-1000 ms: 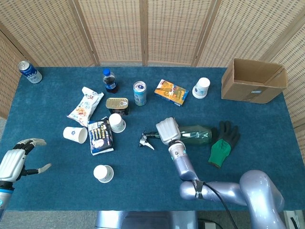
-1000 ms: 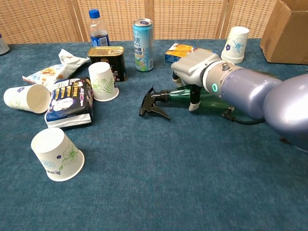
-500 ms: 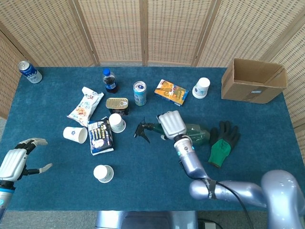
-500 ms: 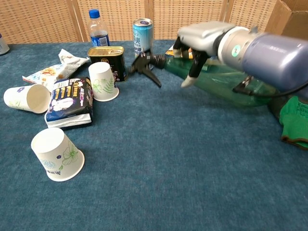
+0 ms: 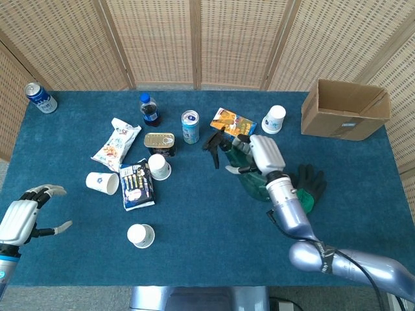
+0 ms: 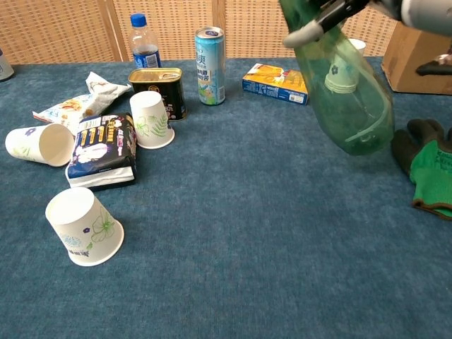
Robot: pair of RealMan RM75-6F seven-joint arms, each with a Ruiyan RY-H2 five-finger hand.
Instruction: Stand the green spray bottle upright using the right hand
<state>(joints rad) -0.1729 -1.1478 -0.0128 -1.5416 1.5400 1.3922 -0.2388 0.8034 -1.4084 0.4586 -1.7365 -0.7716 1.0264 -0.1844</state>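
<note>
My right hand (image 5: 260, 155) grips the green spray bottle (image 6: 344, 92) near its neck and holds it lifted and tilted, base lowest and just above the blue cloth. Its black trigger head (image 5: 214, 141) points up and to the left in the head view; the chest view cuts it off at the top edge, showing only fingertips (image 6: 302, 32) on the bottle's shoulder. My left hand (image 5: 24, 217) hovers at the table's near left corner, fingers spread, holding nothing.
A green and black glove (image 6: 426, 167) lies just right of the bottle. A yellow box (image 6: 275, 80), a stack of paper cups (image 5: 274, 119) and a cardboard box (image 5: 345, 109) stand behind it. Cans, cups, snack bags and a cola bottle (image 5: 150, 109) fill the left half.
The right hand has raised the bottle from lying flat to steeply tilted. The left hand has not moved.
</note>
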